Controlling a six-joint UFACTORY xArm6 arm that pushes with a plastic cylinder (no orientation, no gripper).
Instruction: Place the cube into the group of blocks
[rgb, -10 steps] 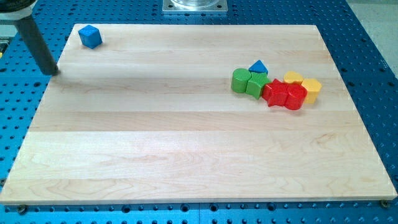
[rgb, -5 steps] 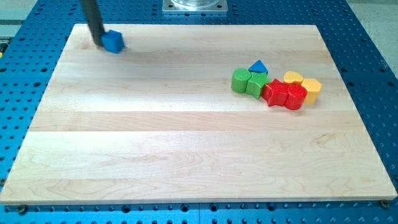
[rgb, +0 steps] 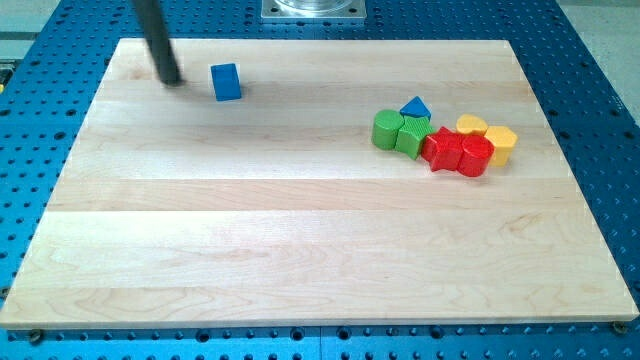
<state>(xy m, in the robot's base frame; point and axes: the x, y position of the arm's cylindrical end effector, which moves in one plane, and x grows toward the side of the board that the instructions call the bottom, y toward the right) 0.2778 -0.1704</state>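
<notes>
The blue cube (rgb: 227, 82) lies on the wooden board (rgb: 300, 250) at the view's upper left. My tip (rgb: 172, 80) stands just left of the cube, with a small gap between them. The group of blocks sits at the view's right: a blue triangular block (rgb: 415, 107), two green blocks (rgb: 387, 129) (rgb: 411, 137), two red blocks (rgb: 441, 150) (rgb: 475, 156) and two yellow blocks (rgb: 471, 125) (rgb: 501, 143), all packed close together.
The board lies on a blue perforated table (rgb: 600, 60). A grey metal mount (rgb: 314, 9) sits at the view's top centre, beyond the board's edge.
My tip swung in from the board's left edge to behind the cube. The cube slid to the right and slightly down. It now rests apart from the tip.
</notes>
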